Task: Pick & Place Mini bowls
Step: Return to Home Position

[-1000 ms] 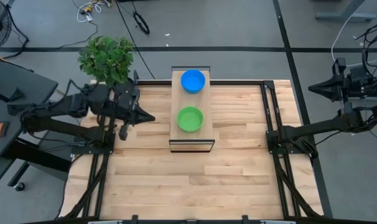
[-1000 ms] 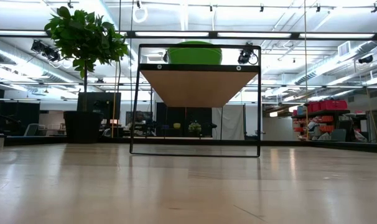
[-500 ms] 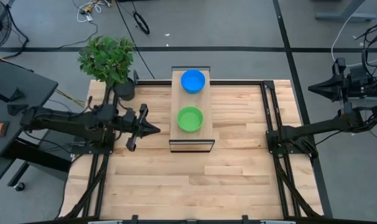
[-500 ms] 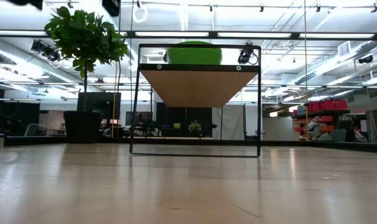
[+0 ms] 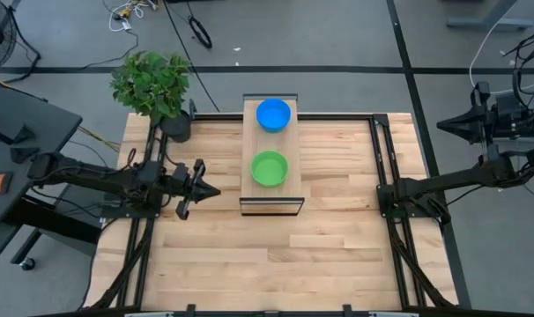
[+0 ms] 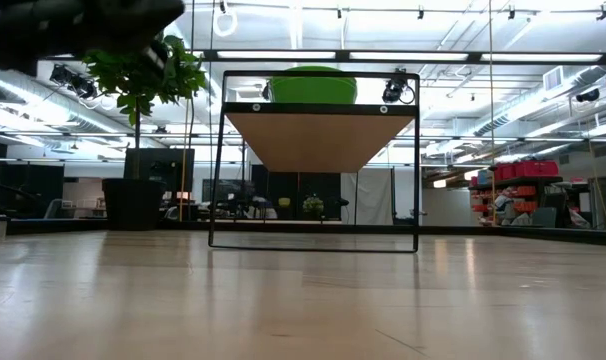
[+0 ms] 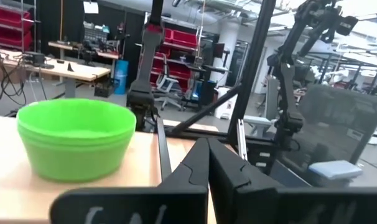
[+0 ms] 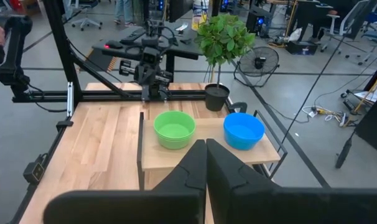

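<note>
A green mini bowl [image 5: 269, 168] and a blue mini bowl [image 5: 273, 114] sit on their bases on a raised wooden shelf [image 5: 290, 141] at the table's far middle. The blue one is on the far side. The green bowl [image 7: 75, 138] shows at the left of the left wrist view and peeks over the shelf in the low view [image 6: 313, 85]. Both show in the right wrist view, green [image 8: 174, 129] and blue [image 8: 243, 130]. My left gripper [image 5: 214, 189] hovers left of the shelf, shut, pointing at it [image 7: 207, 152]. My right gripper [image 5: 445, 124] waits shut beyond the table's right edge [image 8: 205, 146].
A leafy potted plant [image 5: 152, 85] stands at the table's far left corner, behind my left arm. The shelf rests on a black wire frame [image 6: 416, 160] with open space under it. Bare wood tabletop [image 5: 276, 255] spreads across the near half.
My left gripper has moved toward the table's near edge, away from the plant, and has come down, so the arm now shows dark at the top left of the low view. It stays shut. The bowls and my right arm have not moved.
</note>
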Robot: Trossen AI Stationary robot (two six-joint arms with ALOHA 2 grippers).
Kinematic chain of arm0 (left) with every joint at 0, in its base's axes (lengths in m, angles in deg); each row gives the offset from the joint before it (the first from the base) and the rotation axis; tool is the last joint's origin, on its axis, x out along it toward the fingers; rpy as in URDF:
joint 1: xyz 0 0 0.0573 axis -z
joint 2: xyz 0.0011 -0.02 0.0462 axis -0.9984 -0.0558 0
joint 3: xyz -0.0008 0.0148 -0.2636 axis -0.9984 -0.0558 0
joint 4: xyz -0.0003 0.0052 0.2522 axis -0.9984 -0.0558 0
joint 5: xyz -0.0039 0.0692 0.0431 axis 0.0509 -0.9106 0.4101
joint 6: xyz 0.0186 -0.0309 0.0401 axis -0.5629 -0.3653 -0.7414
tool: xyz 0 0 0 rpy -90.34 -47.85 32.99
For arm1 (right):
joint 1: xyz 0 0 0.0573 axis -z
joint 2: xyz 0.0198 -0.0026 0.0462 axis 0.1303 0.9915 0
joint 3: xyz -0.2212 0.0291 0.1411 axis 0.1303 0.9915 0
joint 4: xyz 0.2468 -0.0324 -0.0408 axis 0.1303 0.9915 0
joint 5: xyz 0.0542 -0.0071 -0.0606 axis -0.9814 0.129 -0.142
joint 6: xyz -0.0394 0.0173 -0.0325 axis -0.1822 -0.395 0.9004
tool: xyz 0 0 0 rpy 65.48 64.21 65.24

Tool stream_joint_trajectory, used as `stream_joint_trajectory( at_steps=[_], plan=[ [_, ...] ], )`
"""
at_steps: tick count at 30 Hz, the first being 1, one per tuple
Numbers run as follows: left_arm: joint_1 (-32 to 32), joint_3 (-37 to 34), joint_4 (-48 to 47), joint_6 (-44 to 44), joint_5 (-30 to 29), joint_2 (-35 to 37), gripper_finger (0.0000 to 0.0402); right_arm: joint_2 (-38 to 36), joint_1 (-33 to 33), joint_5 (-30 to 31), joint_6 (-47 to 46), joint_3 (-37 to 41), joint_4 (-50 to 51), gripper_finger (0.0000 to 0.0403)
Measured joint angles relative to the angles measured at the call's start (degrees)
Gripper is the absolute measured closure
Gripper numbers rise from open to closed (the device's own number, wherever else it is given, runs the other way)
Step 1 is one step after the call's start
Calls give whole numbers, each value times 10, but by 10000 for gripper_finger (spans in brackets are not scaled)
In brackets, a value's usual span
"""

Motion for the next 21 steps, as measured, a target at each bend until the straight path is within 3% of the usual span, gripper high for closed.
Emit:
stream_joint_trajectory(
  at_steps=[14,21],
  plan=[
    [1,-115,4,-4,-3,116,401,0,0,0,0,0,0,396],
    [1,-121,-5,-29,2,154,401,0,0,0,0,0,0,396]
  ],
)
